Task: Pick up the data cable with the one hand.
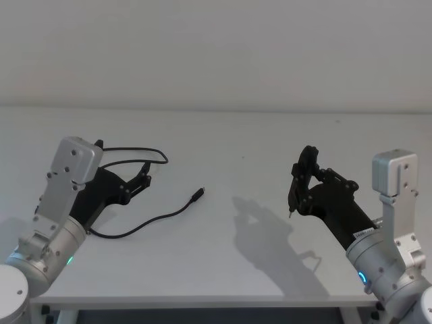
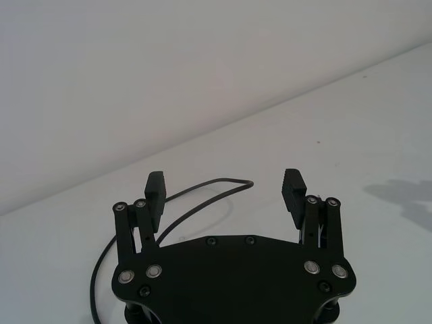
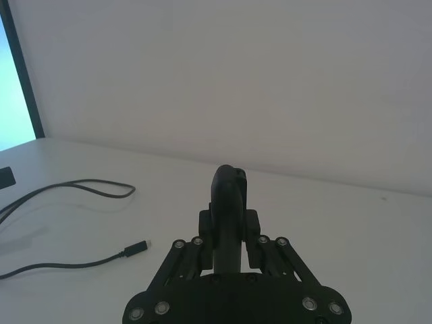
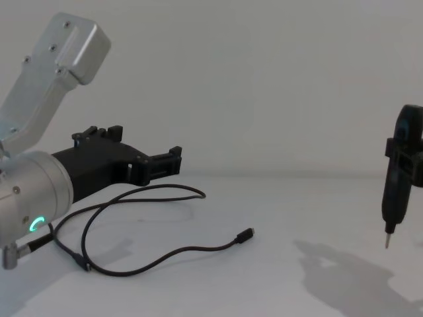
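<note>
Approach step, no grasp yet. Thin black looped data cable [image 4: 188,249] lies on the white desk [image 1: 256,135] at 9 o'clock. Left claw [image 1: 145,177] is spread wide over its loop, apart. Next: descend, pinch one strand. Right claw [image 1: 304,177], 3 o'clock, is clamped on a black pen-shaped tool [image 4: 395,191].

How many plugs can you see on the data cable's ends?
2. One plug lies on the table out toward the middle; the other plug lies nearer the robot, by the left arm.
</note>
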